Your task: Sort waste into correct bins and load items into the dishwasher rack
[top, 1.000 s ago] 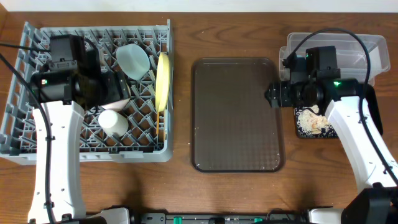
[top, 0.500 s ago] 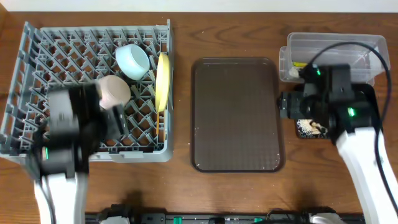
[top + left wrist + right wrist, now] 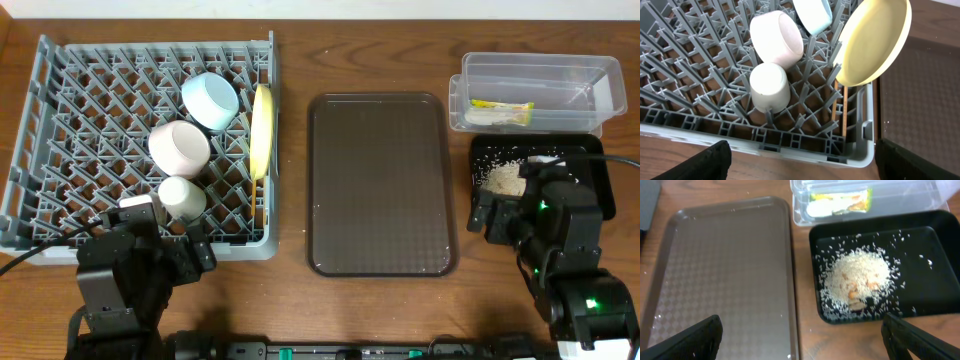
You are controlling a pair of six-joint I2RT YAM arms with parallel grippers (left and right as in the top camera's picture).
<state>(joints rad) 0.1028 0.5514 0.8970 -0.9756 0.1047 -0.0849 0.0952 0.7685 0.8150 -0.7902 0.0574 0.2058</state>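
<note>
Overhead, I am seeing the plate point(image 3: 262, 130), light blue bowl point(image 3: 210, 100), white bowl point(image 3: 180, 148) and cup point(image 3: 182, 197) sitting in the rack point(image 3: 60, 120). The wrapper point(image 3: 500, 112) is lying in the clear container point(image 3: 600, 90), and the rice point(image 3: 503, 178) in the black tray point(image 3: 590, 150).

Left wrist: the left gripper point(image 3: 805, 167) is hanging by the rack's edge with jaws spread. The chopsticks point(image 3: 844, 107) are lying below the plate.

Right wrist: the right gripper point(image 3: 802, 347) is hovering near the rice with jaws spread.

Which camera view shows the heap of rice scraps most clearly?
The right wrist view. There the rice scraps fill the middle of the picture, heaped in the black tray, with loose grains scattered around them. The overhead view shows the heap only small and without detail. The left wrist view shows the dishwasher rack and no rice.
</note>
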